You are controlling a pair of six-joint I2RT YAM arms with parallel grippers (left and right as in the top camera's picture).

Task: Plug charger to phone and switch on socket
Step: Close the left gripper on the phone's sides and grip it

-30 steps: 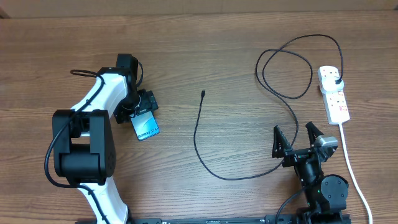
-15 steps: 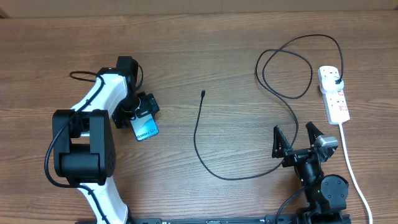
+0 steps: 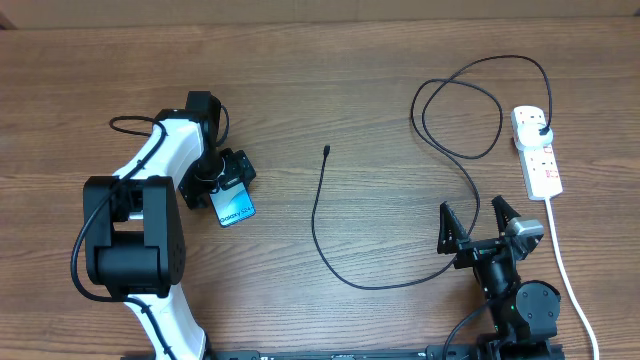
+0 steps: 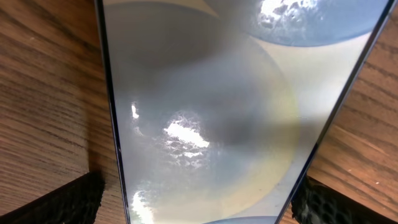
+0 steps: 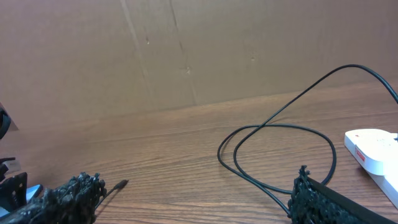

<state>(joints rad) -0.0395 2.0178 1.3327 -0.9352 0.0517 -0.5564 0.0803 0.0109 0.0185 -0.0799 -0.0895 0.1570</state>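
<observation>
The phone [image 3: 236, 207] lies flat on the table at the left, blue screen up. My left gripper [image 3: 226, 180] hangs open over its upper end. In the left wrist view the phone [image 4: 205, 112] fills the frame, and the left gripper [image 4: 199, 208] has one finger on each side of it, with wood showing in the gaps. The charger cable [image 3: 315, 215] curves across the middle, its tip [image 3: 327, 151] lying free. Its black plug [image 3: 541, 132] sits in the socket [image 3: 540, 165] at the right. My right gripper [image 3: 475, 222] stands open and empty near the front edge.
In the right wrist view the right gripper [image 5: 193, 196] faces cable loops [image 5: 280, 134], the connector tip [image 5: 121, 184] and the socket's end [image 5: 373, 149]. A brown cardboard wall [image 5: 186, 50] backs the table. The socket's white cord [image 3: 562, 260] runs toward the front right.
The left gripper's jaws have widened slightly over the phone and the wrist has shifted a little. Phone, cable and right arm have not moved.
</observation>
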